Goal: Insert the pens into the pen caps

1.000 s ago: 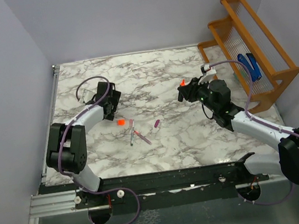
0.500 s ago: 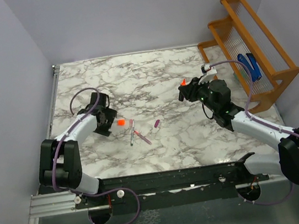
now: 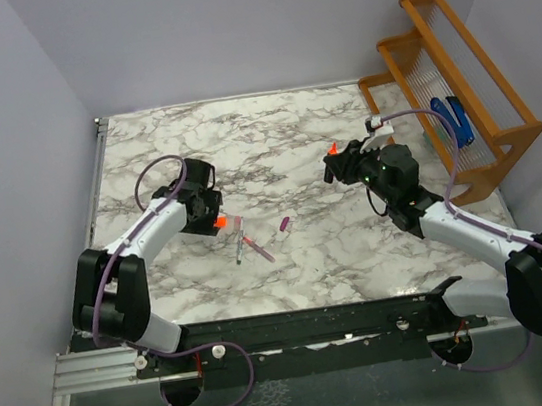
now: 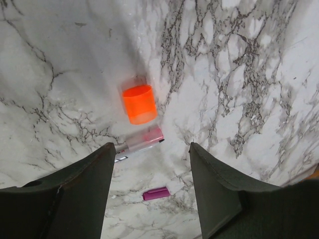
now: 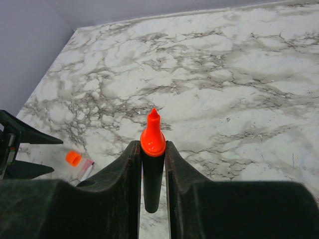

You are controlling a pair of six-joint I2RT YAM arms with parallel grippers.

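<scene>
Swung in, your left end effector [image 4: 150, 145] faces the orange cap [image 4: 139, 103] just ahead, jaws parted, empty. Right end effector [image 5: 151, 147] clamps the marker [image 5: 152, 181].

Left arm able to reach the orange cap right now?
Probably yes. The left gripper hangs just above the orange cap, jaws open, with nothing between them. A pen lies close beside the cap and might get nudged.

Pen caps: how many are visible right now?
2. The short bright orange plastic cap lies just beyond the left gripper; the tiny magenta plastic cap lies alone further right in the top view.
</scene>
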